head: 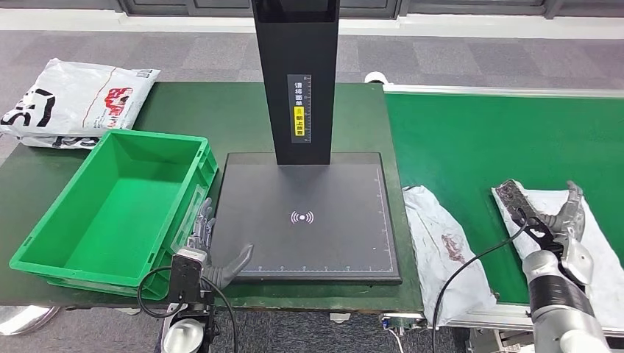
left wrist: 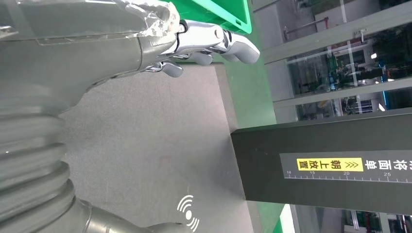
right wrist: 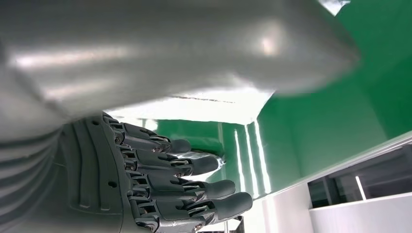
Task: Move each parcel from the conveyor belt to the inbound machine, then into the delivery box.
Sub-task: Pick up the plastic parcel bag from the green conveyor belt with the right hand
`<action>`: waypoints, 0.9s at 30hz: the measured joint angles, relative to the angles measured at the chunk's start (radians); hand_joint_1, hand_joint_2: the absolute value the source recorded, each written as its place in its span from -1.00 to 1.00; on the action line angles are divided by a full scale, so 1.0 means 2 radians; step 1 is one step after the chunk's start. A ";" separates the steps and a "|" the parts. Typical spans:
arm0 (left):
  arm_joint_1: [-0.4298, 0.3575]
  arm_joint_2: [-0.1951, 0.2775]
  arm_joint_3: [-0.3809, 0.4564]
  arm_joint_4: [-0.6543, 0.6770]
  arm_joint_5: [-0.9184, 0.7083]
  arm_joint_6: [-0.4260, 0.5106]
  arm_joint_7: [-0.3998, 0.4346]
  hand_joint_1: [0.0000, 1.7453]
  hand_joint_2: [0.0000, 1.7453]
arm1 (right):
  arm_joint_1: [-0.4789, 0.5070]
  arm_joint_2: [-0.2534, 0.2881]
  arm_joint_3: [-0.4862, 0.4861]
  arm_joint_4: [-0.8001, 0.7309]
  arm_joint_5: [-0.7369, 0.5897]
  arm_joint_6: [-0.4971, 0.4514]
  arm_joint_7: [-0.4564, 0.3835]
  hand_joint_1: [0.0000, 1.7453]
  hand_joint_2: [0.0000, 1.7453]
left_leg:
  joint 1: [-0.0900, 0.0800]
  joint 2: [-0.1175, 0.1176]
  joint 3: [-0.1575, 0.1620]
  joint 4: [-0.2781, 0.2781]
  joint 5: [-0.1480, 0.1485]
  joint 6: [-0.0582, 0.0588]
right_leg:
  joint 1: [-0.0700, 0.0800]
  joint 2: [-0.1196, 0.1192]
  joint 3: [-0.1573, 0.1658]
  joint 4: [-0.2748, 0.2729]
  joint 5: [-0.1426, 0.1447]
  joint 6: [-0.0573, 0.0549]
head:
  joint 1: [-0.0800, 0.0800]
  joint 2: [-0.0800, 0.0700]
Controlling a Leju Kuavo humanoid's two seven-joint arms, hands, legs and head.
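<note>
A green conveyor belt [head: 478, 140] fills the right of the frame, a black scanner [head: 309, 213] the centre, an empty green crate [head: 44, 246] the left. At lower right, the right hand [head: 548, 217], fingers spread wide, hovers above a white parcel [head: 596, 235]; another parcel [head: 441, 246] lies left of it. At lower left, the left hand [head: 213, 254] hovers with fingers apart, holding nothing.

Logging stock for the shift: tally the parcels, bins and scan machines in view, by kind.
Parcels: 3, two on the conveyor belt at and, one on the table by the bin
Green bins: 1
Scan machines: 1
Total: 5
</note>
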 joint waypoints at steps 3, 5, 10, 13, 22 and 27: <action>0.000 0.000 0.000 -0.001 -0.004 -0.001 0.000 -1.00 1.00 | 0.000 0.000 0.000 0.000 0.004 -0.006 0.000 -1.00 -1.00 | 0.000 0.000 0.000 0.000 0.000 0.000 | 0.000 0.000 0.000 0.000 0.000 0.000 | 0.000 0.000; 0.000 0.000 0.000 -0.003 -0.008 -0.004 0.002 -1.00 1.00 | 0.001 0.000 -0.002 0.000 0.010 -0.008 0.001 -1.00 -0.50 | 0.000 0.000 0.000 0.000 0.000 0.000 | 0.000 0.000 0.000 0.000 0.000 0.000 | 0.000 0.000; 0.000 -0.001 0.000 -0.003 -0.015 -0.013 0.007 -1.00 1.00 | 0.007 0.006 -0.006 0.004 0.039 0.017 -0.005 -1.00 1.00 | 0.000 0.000 0.000 0.000 0.000 0.000 | 0.000 0.000 0.000 0.000 0.000 0.000 | 0.000 0.000; -0.004 -0.001 0.000 0.000 -0.016 -0.018 0.007 -1.00 1.00 | 0.015 0.020 -0.005 0.015 0.070 0.039 -0.004 -1.00 1.00 | 0.000 0.000 0.000 0.000 0.000 0.000 | 0.000 0.000 0.000 0.000 0.000 0.000 | 0.000 0.000; -0.017 -0.002 0.000 0.020 -0.014 -0.024 0.001 -1.00 1.00 | 0.032 0.076 0.026 0.059 0.127 0.081 0.023 -1.00 1.00 | 0.001 0.000 0.000 0.000 0.000 -0.001 | 0.001 0.000 -0.001 0.000 0.000 0.000 | 0.000 0.000; -0.019 -0.002 0.000 0.027 -0.012 -0.023 -0.002 -1.00 1.00 | 0.031 0.098 0.040 0.074 0.133 0.089 0.026 -1.00 1.00 | 0.001 0.000 0.000 0.000 0.000 -0.001 | 0.001 0.001 -0.001 0.000 0.000 0.000 | 0.000 0.000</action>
